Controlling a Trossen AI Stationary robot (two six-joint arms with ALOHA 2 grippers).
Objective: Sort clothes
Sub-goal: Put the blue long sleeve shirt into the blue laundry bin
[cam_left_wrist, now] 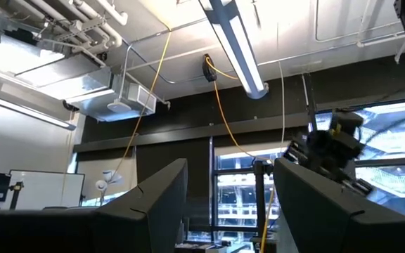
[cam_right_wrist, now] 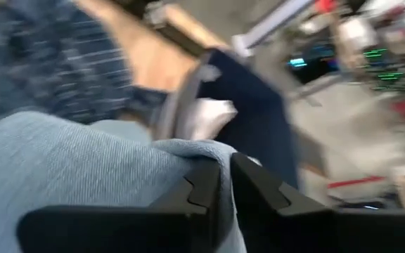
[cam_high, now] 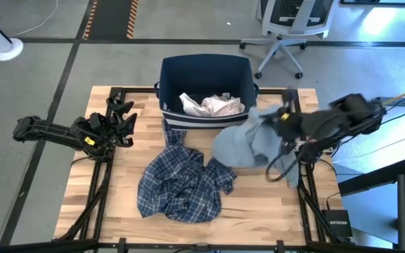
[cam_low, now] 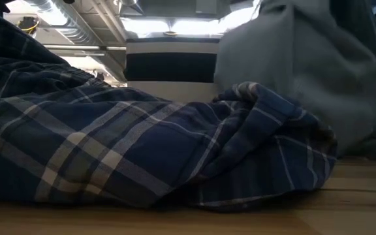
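Note:
My right gripper (cam_high: 281, 121) is shut on a large light grey-blue garment (cam_high: 245, 144) just off the near right corner of the navy bin (cam_high: 206, 63). Pale pink pieces (cam_high: 213, 105) lie inside the bin. A blue-and-white plaid shirt (cam_high: 178, 179) lies crumpled on the table's middle, one end reaching up to the bin's front wall. In the low view the plaid shirt (cam_low: 142, 150) fills the foreground, with the grey-blue garment (cam_low: 305, 72) hanging behind it. My left gripper (cam_high: 121, 116) waits open at the table's left, pointing up. My right gripper pinches a bunched fold of the grey-blue garment (cam_right_wrist: 213, 151) between its two fingers (cam_right_wrist: 259, 190), slanting downward from the table's right side. The cloth drapes slack below and to the left of the fingers. Its lower part (cam_low: 364, 140) reaches down to the table beside the plaid shirt.
The bin stands at the table's far middle. Bare wood shows at the near right (cam_high: 273, 204) and along the left side (cam_high: 125, 176). An office chair (cam_high: 287, 28) stands on the floor beyond the table.

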